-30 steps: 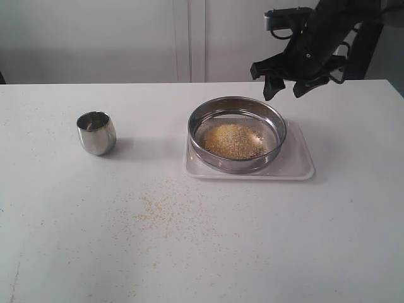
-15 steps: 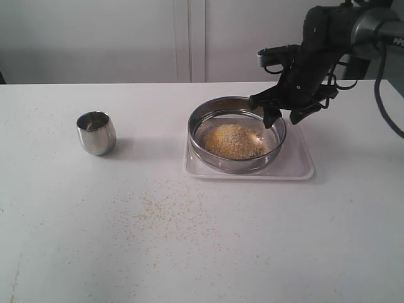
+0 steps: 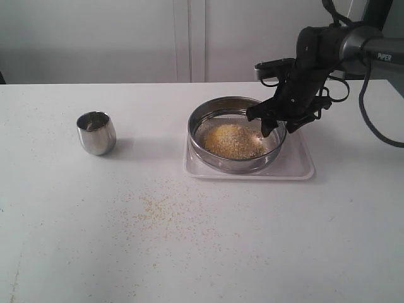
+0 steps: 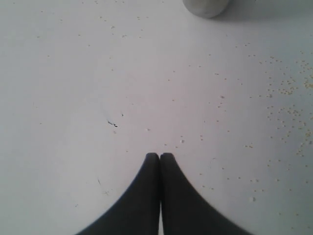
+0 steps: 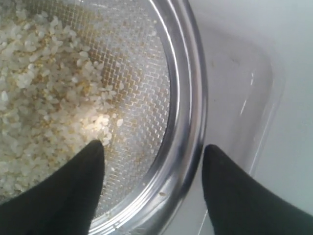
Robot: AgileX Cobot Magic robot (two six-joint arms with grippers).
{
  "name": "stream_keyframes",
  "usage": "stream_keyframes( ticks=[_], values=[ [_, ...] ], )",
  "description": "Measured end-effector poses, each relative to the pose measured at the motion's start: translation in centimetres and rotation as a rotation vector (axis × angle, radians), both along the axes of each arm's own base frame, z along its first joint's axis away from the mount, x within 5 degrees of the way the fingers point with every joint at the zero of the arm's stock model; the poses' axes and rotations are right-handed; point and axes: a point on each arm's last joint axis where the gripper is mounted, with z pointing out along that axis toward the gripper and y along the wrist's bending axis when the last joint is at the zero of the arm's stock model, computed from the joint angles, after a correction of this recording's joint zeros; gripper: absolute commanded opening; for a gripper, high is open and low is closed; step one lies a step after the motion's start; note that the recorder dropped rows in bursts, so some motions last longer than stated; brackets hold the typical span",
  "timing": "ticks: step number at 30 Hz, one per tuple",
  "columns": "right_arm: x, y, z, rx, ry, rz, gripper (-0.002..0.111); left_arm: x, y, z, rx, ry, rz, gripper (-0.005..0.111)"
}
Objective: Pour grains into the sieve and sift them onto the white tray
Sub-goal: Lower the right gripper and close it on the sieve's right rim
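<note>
The round steel sieve point(image 3: 237, 134) rests on the white tray point(image 3: 297, 165) and holds a heap of yellow and pale grains point(image 3: 233, 140). My right gripper point(image 3: 279, 126) is open and straddles the sieve's right rim. In the right wrist view one finger is inside over the mesh and grains point(image 5: 44, 98), the other outside over the tray point(image 5: 234, 93), with the sieve rim point(image 5: 188, 122) between them. My left gripper point(image 4: 160, 155) is shut and empty above bare table. It does not show in the exterior view.
A small rounded steel cup point(image 3: 96, 132) stands upright on the table's left; its base point(image 4: 205, 6) shows in the left wrist view. Spilled grains point(image 3: 167, 208) lie scattered on the white table point(image 3: 76, 240) in front of the tray.
My right arm has come down from above and behind the tray to the sieve's right rim, fingers staying open. The sieve, tray and cup have not moved.
</note>
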Motion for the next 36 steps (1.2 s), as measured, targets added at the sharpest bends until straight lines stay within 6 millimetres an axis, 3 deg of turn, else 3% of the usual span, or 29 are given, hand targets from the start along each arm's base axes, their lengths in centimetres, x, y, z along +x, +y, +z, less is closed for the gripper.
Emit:
stream_keyframes(
  ticks=[18, 22, 29, 36],
  values=[
    [0.58, 0.02, -0.7, 0.006, -0.039, -0.023, 0.01, 0.0, 0.0, 0.0, 0.0, 0.0, 0.0, 0.0],
    [0.71, 0.06, -0.64, 0.012, -0.054, -0.028, 0.011, 0.0, 0.0, 0.0, 0.0, 0.0, 0.0, 0.0],
    [0.73, 0.05, -0.64, 0.011, -0.056, -0.027, 0.025, 0.0, 0.0, 0.0, 0.0, 0.0, 0.0, 0.0],
    [0.74, 0.07, -0.63, 0.013, -0.058, -0.028, 0.026, 0.0, 0.0, 0.0, 0.0, 0.0, 0.0, 0.0]
  ],
)
